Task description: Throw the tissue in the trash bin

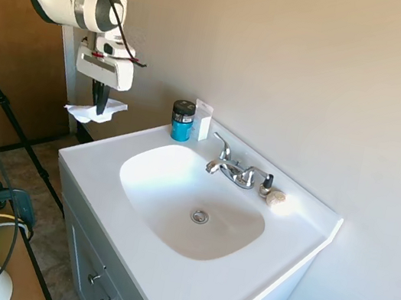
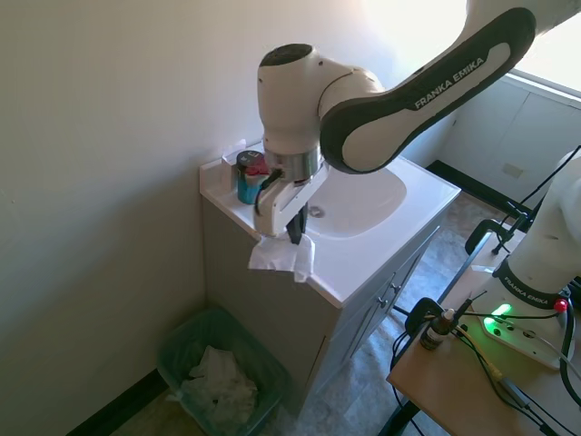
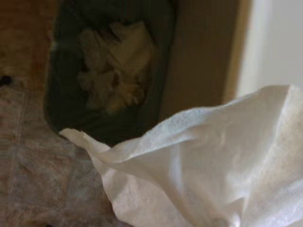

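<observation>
Tissue (image 2: 283, 255): thin, white, softly creased, drooping | pincer (image 2: 294, 238) clenched on it | trash bin (image 2: 178, 346): green plastic, holding crumpled paper, below

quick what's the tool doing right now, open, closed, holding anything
Tool: closed on the tissue, which hangs from it beside the sink counter, above the trash bin on the floor.

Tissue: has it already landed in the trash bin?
No, the tissue hangs pinched in the gripper beside the vanity edge, well above the trash bin on the floor.
</observation>
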Robot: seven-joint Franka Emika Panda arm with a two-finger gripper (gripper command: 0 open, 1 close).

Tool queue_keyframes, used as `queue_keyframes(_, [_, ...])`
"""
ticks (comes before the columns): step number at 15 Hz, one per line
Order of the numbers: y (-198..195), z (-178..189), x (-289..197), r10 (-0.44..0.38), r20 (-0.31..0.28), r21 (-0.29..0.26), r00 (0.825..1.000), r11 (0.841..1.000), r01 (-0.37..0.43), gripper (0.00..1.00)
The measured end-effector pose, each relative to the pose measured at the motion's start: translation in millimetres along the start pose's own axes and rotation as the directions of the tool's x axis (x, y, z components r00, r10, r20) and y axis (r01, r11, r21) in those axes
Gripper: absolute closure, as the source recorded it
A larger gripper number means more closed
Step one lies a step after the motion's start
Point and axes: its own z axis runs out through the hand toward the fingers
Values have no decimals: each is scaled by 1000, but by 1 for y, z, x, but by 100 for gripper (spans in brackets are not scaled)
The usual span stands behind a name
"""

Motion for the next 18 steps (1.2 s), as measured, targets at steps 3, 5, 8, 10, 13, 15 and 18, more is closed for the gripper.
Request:
queue_keyframes(3, [-55, 22, -9, -26, -8, -8, 1000, 1000, 25, 100])
queue_keyframes(5, [-85, 48, -11, -35, -12, -24, 999, 999, 34, 100])
queue_keyframes(8, [-117, 103, -12, -17, -6, -99, 1000, 995, 16, 100])
queue_keyframes(10, [-131, 130, -9, -4, -5, -133, 1000, 991, 3, 100])
queue_keyframes(13, [-146, 141, -6, 6, -8, -136, 1000, 991, -7, 0])
queue_keyframes(15, [-149, 144, -5, 10, -5, -138, 1000, 990, -11, 0])
queue_keyframes(18, [-148, 146, -6, 14, 0, -141, 1000, 990, -13, 0])
